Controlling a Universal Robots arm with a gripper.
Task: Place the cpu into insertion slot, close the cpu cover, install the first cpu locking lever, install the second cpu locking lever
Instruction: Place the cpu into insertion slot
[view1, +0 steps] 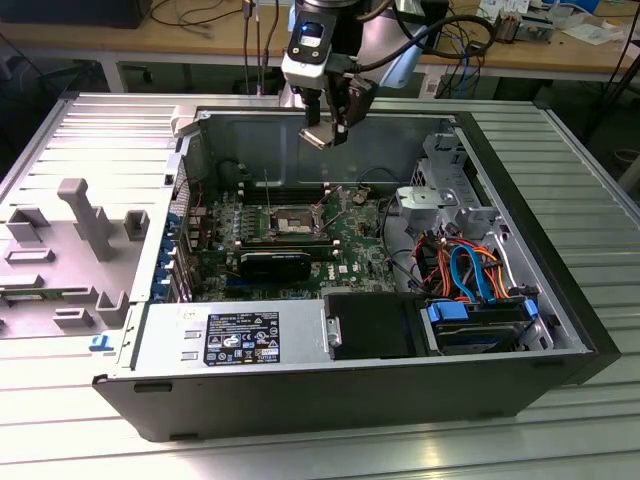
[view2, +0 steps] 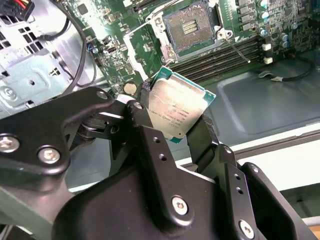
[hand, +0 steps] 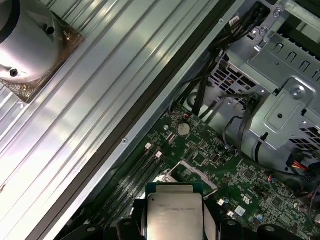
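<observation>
While the arm hangs over the open computer case (view1: 350, 398), its hand (view1: 326, 131) points straight down, fingers clamped on opposite edges of the cpu (view2: 176, 111), held tilted in the air, well above the bare insertion slot (view1: 290, 222).

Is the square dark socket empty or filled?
Empty: the silver-rimmed dark socket lies bare; the small silvery square chip is clamped in the black hand.
</observation>
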